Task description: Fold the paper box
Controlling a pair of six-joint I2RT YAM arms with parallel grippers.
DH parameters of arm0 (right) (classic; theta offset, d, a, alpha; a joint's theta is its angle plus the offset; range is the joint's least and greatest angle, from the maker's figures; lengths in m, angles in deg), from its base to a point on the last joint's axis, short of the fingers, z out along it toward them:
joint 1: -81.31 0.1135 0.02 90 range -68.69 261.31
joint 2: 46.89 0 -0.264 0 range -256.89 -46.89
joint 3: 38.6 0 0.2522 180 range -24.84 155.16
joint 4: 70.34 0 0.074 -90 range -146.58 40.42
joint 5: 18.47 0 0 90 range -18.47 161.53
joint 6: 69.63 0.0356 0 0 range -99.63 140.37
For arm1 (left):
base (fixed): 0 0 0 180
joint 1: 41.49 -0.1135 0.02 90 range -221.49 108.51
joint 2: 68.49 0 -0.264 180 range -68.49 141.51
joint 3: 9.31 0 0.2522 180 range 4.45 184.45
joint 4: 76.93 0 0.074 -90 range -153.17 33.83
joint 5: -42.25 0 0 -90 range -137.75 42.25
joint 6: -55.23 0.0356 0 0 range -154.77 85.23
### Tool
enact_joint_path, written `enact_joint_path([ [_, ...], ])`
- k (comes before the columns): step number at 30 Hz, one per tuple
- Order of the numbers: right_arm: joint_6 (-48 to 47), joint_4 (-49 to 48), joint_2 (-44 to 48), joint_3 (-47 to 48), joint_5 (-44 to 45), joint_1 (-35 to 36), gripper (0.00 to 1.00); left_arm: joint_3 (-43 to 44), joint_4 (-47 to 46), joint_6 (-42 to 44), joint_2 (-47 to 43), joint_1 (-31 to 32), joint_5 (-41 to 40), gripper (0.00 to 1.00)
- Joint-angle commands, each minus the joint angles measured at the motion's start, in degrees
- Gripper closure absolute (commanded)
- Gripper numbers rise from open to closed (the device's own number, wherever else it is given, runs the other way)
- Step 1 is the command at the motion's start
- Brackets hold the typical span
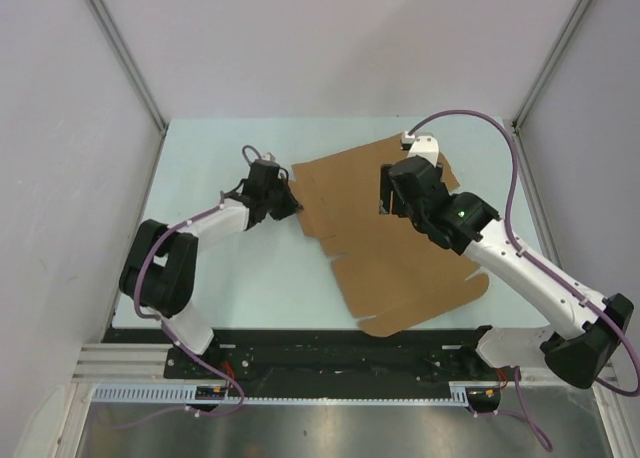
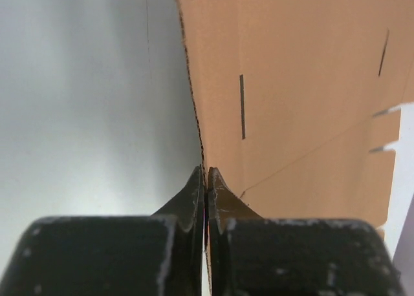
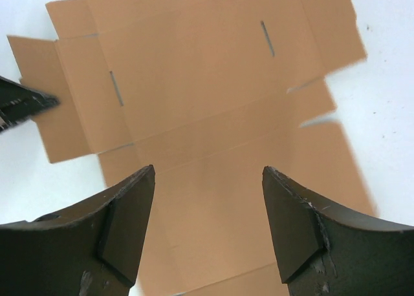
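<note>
- Plainly, the paper box (image 1: pixel 400 248) lies as a flat, unfolded sheet on the table (image 1: pixel 230 278), right of the middle and nearer the right edge than the left
- The left gripper (image 2: pixel 205 176) has its fingers pressed together on the edge of the sheet's left flap; the bite looks shallow, so a lift could let the thin card slip out
- The right gripper (image 3: pixel 207 169) hangs over the sheet's middle, jaws apart and holding nothing; with nothing pinning the sheet, a pull on the flap may drag it across the table instead of creasing it
- Count: one sheet, two grippers, two narrow slots in view
</note>
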Motion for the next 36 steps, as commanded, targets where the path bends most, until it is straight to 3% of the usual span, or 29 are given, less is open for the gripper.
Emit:
enact_joint_path([
  [1, -2.5, -0.41, 3.03, -0.29, -0.65, -2.03, 0.28, 9.51, 9.75, 13.37, 2.81, -2.65, 7.58, 1.0],
  [6, -4.08, -0.32, 4.53, -0.29, -1.88, -3.71, 0.28, 25.33, 25.53, 26.83, 11.33, -4.15, 16.98, 1.0],
  [7, -4.08, -0.32, 4.62, -0.21, -2.23, -3.89, 0.28, 32.58, 29.07, 30.6, 15.44, -4.15, 17.77, 0.99],
  [11, -4.61, 0.73, 4.27, -0.29, -2.94, -3.98, 0.29, 45.12, 41.3, 37.92, 21.89, -4.32, 13.58, 0.99],
  [15, -5.58, 2.31, 4.27, -0.38, -2.24, -3.98, 0.29, 48.91, 40.8, 43.36, 22.16, -6.08, 8.91, 1.0],
  [17, -6.02, 2.49, 4.35, -0.56, -2.24, -4.06, 0.29, 48.74, 39.05, 45.39, 21.55, -6.96, 8.38, 1.0],
  [24, -5.32, 1.7, 2.51, -1.61, -3.9, -3.98, 0.29, 36.11, 30.08, 52.16, 16.19, -6.09, 8.47, 1.0],
  [29, -4.26, 1.35, 1.19, -2.05, -4.61, -3.8, 0.3, 32.31, 27.79, 51.91, 16.53, -6.0, 7.5, 0.96],
  [36, -4.52, -1.19, -0.04, -2.05, -4.61, -3.45, 0.28, 22.39, 17.69, 49.71, 7.75, -6.0, 9.7, 0.95],
])
